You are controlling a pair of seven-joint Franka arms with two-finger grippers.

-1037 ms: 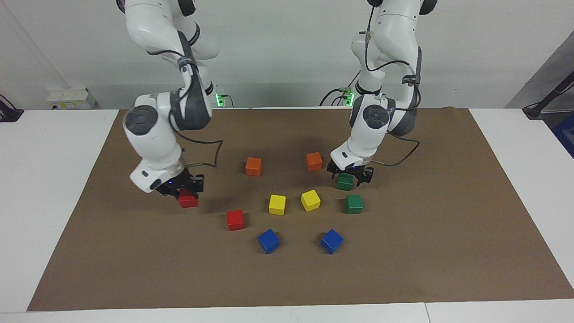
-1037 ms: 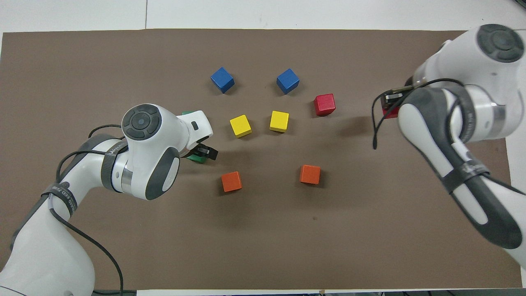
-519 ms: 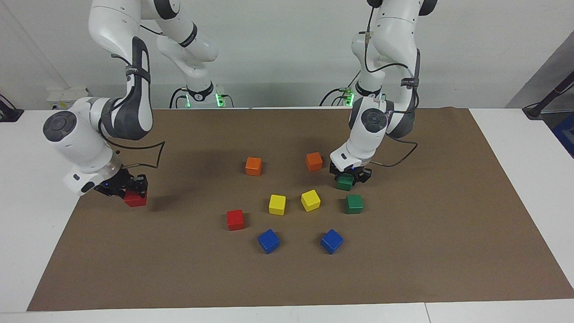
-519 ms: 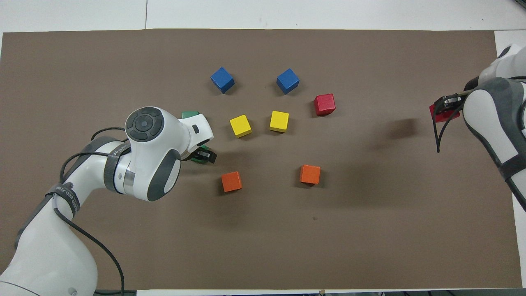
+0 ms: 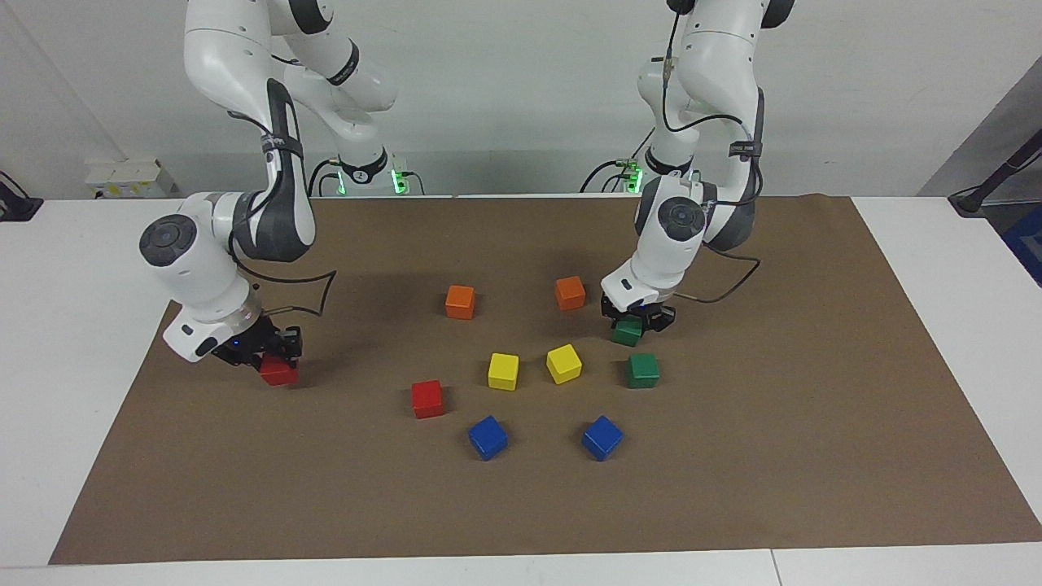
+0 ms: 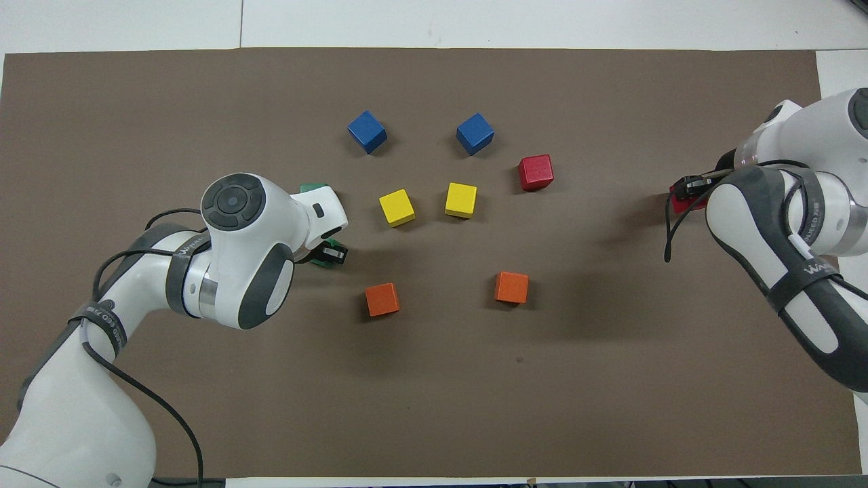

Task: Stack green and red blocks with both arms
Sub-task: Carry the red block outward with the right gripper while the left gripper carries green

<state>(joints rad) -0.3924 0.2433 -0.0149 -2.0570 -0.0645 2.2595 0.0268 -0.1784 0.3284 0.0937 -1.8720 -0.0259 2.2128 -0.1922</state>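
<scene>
Brown mat [image 5: 733, 488]: left gripper [image 5: 634, 322] clamps one green cube [image 5: 628, 332], prob. not yet lifted; right gripper [image 5: 273, 358] holds one red cube [image 5: 278, 372]. Pick step. Next: carry green cube toward left edge of mat, release red cube.

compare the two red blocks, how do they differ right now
The red block in the right gripper is clamped by the right gripper near the right arm's end of the mat; the free red block sits alone, untouched, beside the yellow blocks. The gripped one is partly hidden; the free one shows fully. Both are equal-sized plain red cubes.
</scene>
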